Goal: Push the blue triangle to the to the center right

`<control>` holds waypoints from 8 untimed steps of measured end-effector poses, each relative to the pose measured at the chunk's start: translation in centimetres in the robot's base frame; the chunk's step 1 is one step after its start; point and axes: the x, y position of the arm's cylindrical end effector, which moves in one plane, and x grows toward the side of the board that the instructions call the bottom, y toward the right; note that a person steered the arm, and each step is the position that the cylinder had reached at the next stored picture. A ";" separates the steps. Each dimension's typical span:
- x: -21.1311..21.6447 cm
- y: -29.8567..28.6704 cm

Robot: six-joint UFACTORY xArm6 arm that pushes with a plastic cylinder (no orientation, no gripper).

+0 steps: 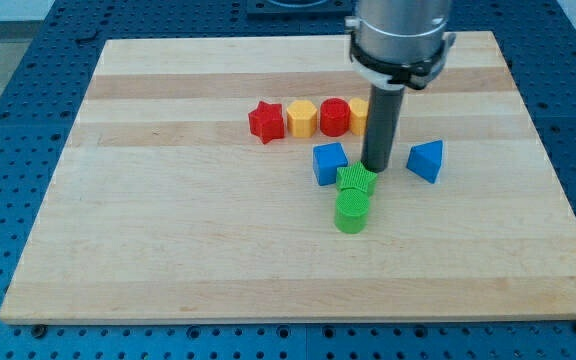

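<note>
The blue triangle [426, 160] lies on the wooden board [168, 250], right of the middle. My tip [375, 167] is on the board just left of the triangle, with a small gap between them. A blue cube-like block [329, 163] is on the tip's left. A green block [357, 181] sits just below the tip, touching or nearly touching it.
A green cylinder [351, 211] lies right below the green block. Above, a row holds a red star [265, 121], a yellow hexagon [301, 118], a red cylinder [334, 117] and a yellow block [359, 116] partly hidden by the rod.
</note>
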 end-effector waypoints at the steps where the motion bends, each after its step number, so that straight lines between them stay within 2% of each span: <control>1: 0.0 2.5; 2: 0.3 3.3; 3: 3.6 3.2; 4: 4.9 3.2; 6: -1.2 4.6; 7: -2.5 7.1; 8: -1.7 6.7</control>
